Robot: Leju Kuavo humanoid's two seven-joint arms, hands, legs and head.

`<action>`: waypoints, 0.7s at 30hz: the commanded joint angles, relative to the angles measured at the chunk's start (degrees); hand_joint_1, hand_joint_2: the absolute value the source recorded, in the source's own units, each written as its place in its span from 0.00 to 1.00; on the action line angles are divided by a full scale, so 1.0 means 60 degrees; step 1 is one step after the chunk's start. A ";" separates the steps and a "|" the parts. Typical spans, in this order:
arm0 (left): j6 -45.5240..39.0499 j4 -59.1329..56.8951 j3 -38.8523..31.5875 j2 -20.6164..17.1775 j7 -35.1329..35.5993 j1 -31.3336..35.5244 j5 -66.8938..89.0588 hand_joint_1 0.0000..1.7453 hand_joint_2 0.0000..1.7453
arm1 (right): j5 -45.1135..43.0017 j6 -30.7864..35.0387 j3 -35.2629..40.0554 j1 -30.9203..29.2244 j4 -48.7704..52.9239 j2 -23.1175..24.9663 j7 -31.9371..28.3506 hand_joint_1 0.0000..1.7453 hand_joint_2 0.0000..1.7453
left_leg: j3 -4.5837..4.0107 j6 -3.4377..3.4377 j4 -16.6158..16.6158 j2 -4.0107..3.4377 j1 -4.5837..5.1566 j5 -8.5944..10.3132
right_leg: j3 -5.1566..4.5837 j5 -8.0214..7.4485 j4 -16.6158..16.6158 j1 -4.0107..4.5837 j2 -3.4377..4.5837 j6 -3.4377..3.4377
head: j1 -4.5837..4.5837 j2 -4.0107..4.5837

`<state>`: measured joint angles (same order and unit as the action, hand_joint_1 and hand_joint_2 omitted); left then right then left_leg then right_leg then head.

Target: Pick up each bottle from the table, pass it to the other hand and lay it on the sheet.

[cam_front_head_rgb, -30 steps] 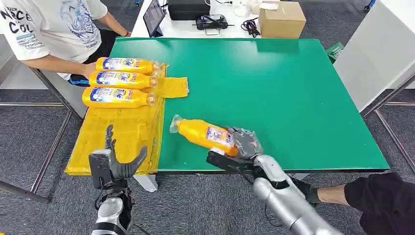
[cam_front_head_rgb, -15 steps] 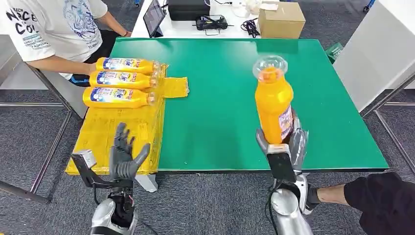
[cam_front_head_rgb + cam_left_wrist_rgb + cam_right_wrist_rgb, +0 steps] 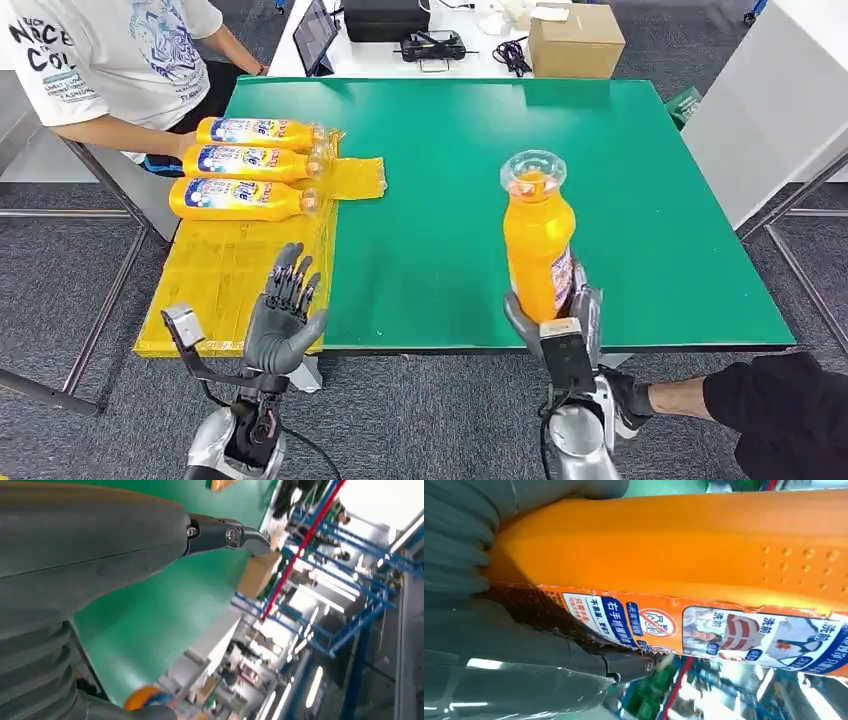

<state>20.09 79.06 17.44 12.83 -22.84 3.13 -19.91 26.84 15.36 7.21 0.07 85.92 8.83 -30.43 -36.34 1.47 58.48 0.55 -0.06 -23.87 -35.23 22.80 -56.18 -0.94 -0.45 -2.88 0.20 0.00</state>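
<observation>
Right hand (image 3: 556,312) gripped the orange bottle (image 3: 538,243) around its base, upright, cap up, lifted clear over the near edge of the green table (image 3: 640,200). Half a second earlier it was held further right and a touch higher; a second earlier it lay tilted on the table, so the pick was done and the bottle was moving in toward the middle. Left hand (image 3: 283,312) was empty with fingers spread, raised over the near right corner of the yellow sheet (image 3: 235,275), closer in than before. My read: handover was next, not yet started; the hands were well apart.

Three bottles (image 3: 245,162) already lay side by side along the sheet's far end, a person (image 3: 110,50) beside them.

Right wrist view showed fingers (image 3: 589,662) pressed on the label, which the head view hid. Left wrist view showed the left hand's open fingers over green table.
</observation>
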 commanded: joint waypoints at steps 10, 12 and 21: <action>0.0195 -0.0875 0.1100 -0.0565 -0.0052 0.0480 0.1116 0.00 1.00 | 0.0863 -0.1370 0.3024 -0.1179 -0.4425 0.0695 0.0101 1.00 1.00 | 0.0097 -0.0018 -0.0019 -0.0040 -0.0018 -0.0031 | 0.0085 0.0019 0.0021 0.0024 0.0037 0.0029 | -0.0004 0.0000; 0.0276 -0.0934 0.1201 -0.0575 -0.0058 0.0497 0.1221 0.00 1.00 | 0.1041 -0.1281 0.3316 -0.1347 -0.4867 0.0811 0.0145 1.00 1.00 | 0.0060 -0.0013 -0.0015 -0.0045 -0.0014 -0.0018 | 0.0047 0.0007 0.0015 0.0018 0.0043 0.0021 | 0.0000 0.0000; 0.0418 -0.1084 0.1327 -0.0567 -0.0027 0.0488 0.1327 0.00 1.00 | 0.1268 -0.1402 0.3953 -0.1749 -0.5523 0.0931 0.0292 1.00 1.00 | 0.0071 -0.0016 -0.0016 -0.0039 -0.0013 -0.0022 | 0.0059 0.0014 0.0015 0.0019 0.0037 0.0026 | 0.0000 0.0000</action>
<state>21.77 76.65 22.86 11.67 -23.21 3.87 -12.52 33.75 7.58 25.40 -5.46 62.18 14.25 -29.53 -36.34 1.46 58.47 0.51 -0.09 -23.86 -35.24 22.82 -56.18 -0.88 -0.42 -2.85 0.20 0.00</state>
